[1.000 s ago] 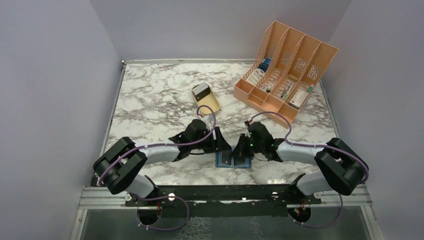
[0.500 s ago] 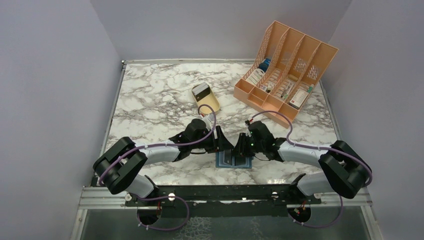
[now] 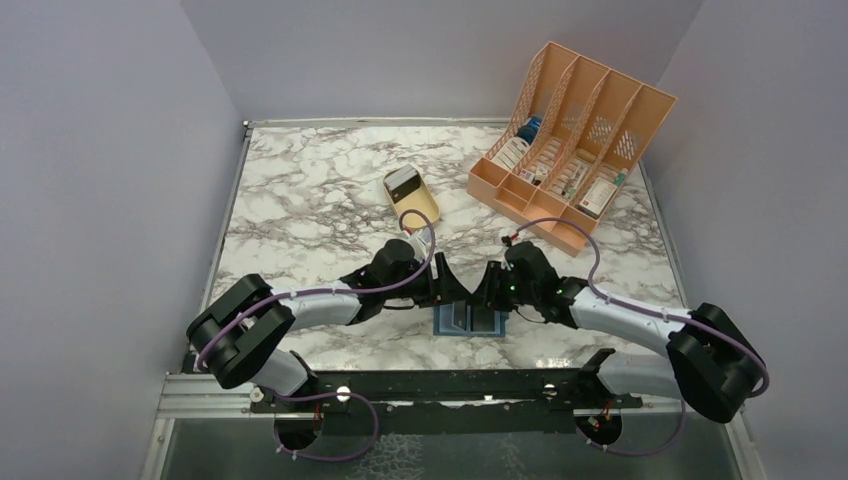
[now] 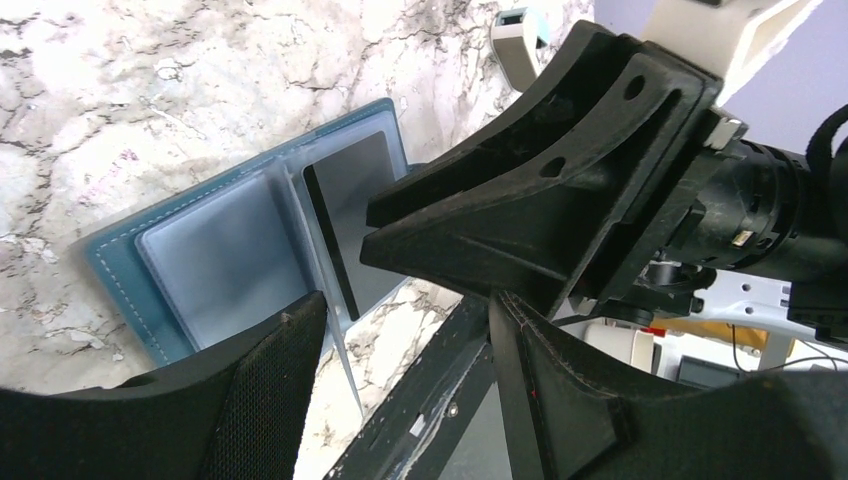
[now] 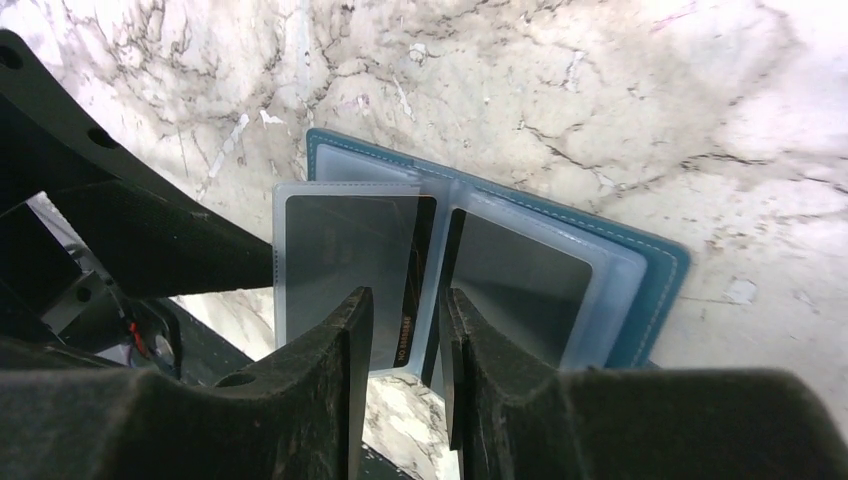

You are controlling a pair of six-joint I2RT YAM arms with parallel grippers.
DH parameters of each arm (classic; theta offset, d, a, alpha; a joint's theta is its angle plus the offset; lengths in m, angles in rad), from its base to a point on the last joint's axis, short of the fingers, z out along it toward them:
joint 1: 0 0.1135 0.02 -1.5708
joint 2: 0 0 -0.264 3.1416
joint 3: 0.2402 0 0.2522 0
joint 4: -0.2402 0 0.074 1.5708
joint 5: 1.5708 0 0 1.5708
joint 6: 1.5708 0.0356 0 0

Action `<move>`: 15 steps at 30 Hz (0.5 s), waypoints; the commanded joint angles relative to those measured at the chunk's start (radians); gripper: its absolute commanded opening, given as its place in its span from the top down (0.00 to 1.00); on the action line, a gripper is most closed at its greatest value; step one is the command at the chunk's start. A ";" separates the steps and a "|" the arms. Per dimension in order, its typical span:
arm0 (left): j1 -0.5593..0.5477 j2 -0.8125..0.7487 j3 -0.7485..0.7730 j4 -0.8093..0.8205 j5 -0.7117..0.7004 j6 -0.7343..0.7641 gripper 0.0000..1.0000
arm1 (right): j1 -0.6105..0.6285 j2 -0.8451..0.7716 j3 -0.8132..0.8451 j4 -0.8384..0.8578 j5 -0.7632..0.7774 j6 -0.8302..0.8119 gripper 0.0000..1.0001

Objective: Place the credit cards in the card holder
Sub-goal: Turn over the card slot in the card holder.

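Top external view: the card holder (image 3: 468, 321) lies open and flat on the marble worktop (image 3: 300, 200), low in the centre of the frame, close to the front edge. Both arms bend inward over it, so their ends meet just above it.

From the right wrist view, the holder sits mid-frame with its teal back showing as a border on the right and its pale pockets facing up. 2 dark credit cards (image 5: 350, 260) sit behind the clear pockets, 1 on each side of the fold. The left card's black stripe, with orange lettering along it, shows at the fold, right in the slot between the right fingers (image 5: 330, 400). Those fingers stand a narrow gap apart, and the card looks to be free of both, though the angle is poor.

In the left wrist view, the left fingers (image 4: 250, 400) are spread wide along the bottom of the frame with nothing between them. The left one overlaps the holder's near corner.

Up the worktop, above the holder in the top view, is a tan tray (image 3: 425, 210) with a small pale-faced piece (image 3: 403, 181) at its far end. An orange slotted rack (image 3: 640, 120) stands at the upper right.
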 commanded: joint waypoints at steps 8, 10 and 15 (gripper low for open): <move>-0.041 0.049 0.085 0.049 0.020 0.001 0.37 | 0.008 -0.288 0.027 -0.254 0.326 0.060 0.68; -0.054 0.069 0.103 0.049 0.021 0.003 0.37 | 0.008 -0.377 0.031 -0.308 0.373 0.080 0.67; -0.076 0.115 0.141 0.048 0.020 0.014 0.37 | 0.008 -0.589 0.036 -0.359 0.440 0.072 0.64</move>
